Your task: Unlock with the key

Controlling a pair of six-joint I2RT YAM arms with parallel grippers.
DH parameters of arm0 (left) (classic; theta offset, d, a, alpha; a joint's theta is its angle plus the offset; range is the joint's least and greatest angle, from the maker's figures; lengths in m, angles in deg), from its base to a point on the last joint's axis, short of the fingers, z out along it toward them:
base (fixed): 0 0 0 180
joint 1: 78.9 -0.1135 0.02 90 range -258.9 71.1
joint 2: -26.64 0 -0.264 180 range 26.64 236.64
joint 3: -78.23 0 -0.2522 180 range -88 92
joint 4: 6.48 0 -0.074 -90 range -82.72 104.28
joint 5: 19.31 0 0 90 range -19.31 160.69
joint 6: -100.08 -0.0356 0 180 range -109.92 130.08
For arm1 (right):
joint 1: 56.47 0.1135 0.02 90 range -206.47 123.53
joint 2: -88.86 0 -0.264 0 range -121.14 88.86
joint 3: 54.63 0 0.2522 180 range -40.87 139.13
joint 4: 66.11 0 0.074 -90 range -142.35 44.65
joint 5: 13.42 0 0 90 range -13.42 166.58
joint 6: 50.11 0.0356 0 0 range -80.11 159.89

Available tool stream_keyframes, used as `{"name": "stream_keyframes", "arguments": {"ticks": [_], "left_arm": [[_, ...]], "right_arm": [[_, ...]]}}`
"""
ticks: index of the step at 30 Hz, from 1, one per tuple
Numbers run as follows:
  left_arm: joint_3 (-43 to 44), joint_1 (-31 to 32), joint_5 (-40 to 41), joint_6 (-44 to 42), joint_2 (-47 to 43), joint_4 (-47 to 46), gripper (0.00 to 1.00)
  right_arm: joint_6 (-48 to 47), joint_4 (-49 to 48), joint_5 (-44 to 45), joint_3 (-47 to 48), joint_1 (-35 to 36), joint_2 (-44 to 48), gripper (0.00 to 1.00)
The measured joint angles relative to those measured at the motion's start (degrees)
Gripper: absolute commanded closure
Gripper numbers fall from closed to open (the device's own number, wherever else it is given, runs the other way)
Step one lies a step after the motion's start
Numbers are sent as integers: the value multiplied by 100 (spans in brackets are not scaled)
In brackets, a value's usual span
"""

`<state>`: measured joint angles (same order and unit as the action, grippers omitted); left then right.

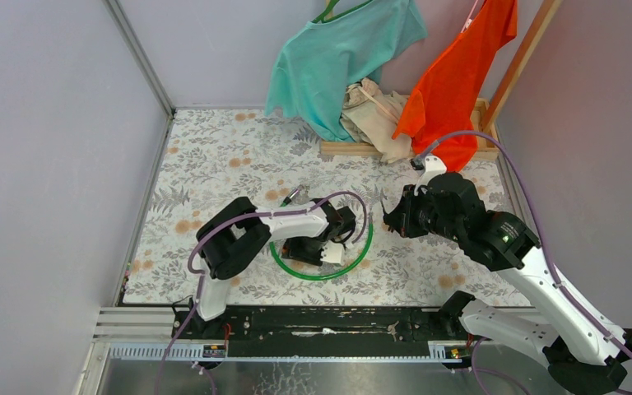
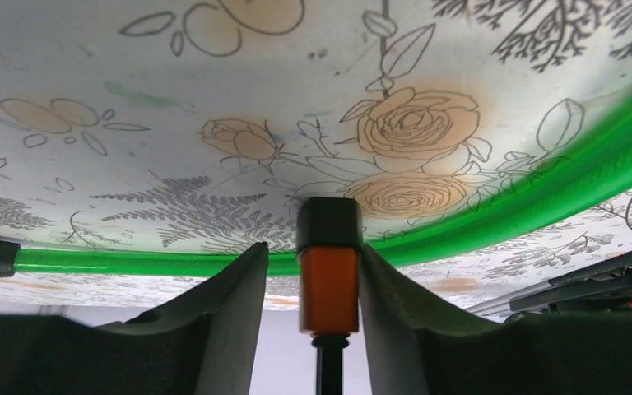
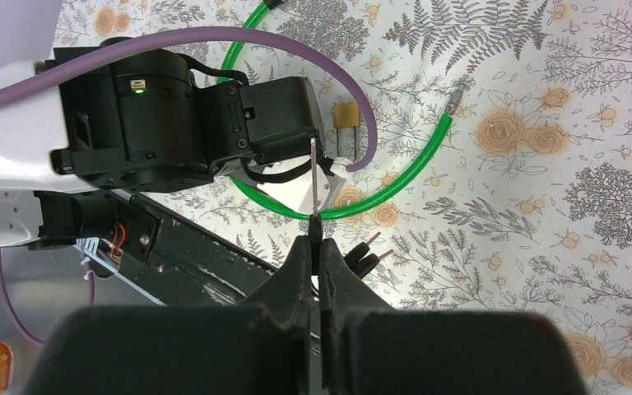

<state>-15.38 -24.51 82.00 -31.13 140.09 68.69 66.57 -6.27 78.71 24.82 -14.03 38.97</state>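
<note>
While hovering just outside the green cable loop [image 2: 132, 262], on its right side, grips the key [image 3: 313, 177] by the black head in the right gripper [image 3: 316, 243], jaws clenched hard on it. Points the silver blade straight out past the fingertips, across the loop's rim as seen from the right wrist. Carries a like second key [image 3: 366, 253] hanging just beside those fingertips, close over the same rim. Inside the loop, straddles the orange padlock [image 2: 328, 288] with the left gripper [image 2: 314, 251]: jaws released, one pad touching the padlock's side, a clear gap at the other pad. Shows a black cap on the padlock's far end, aimed at the loop's green curve, and a thin black stem at the near end. Beneath the loop, flower-printed table [image 3: 543, 271]. Well beyond the loop, at the table's far end, hangs a teal shirt [image 1: 341, 58] and an orange shirt [image 1: 457, 78] above crumpled beige cloth [image 1: 374, 115] and a wooden frame [image 1: 354, 149]. Nearer than the loop, along the table's near edge, black rail [image 1: 321, 321] under both arm bases.
</note>
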Motion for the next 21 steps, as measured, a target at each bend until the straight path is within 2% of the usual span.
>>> {"name": "stream_keyframes", "arguments": {"ticks": [6,7,11,14,21], "left_arm": [[0,0,72,76,46,37,97],[0,-2,74,92,39,42,100],[0,-101,-33,166,-13,-7,100],[85,-452,-474,214,-214,-28,100],[719,-2310,-2415,258,-1777,-367,100]], "right_arm": [[0,0,7,0,0,-22,100],[0,0,15,0,0,-37,100],[-7,11,26,13,0,-136,100],[-31,94,24,109,0,-251,100],[-195,118,-61,566,0,-739,100]]}}
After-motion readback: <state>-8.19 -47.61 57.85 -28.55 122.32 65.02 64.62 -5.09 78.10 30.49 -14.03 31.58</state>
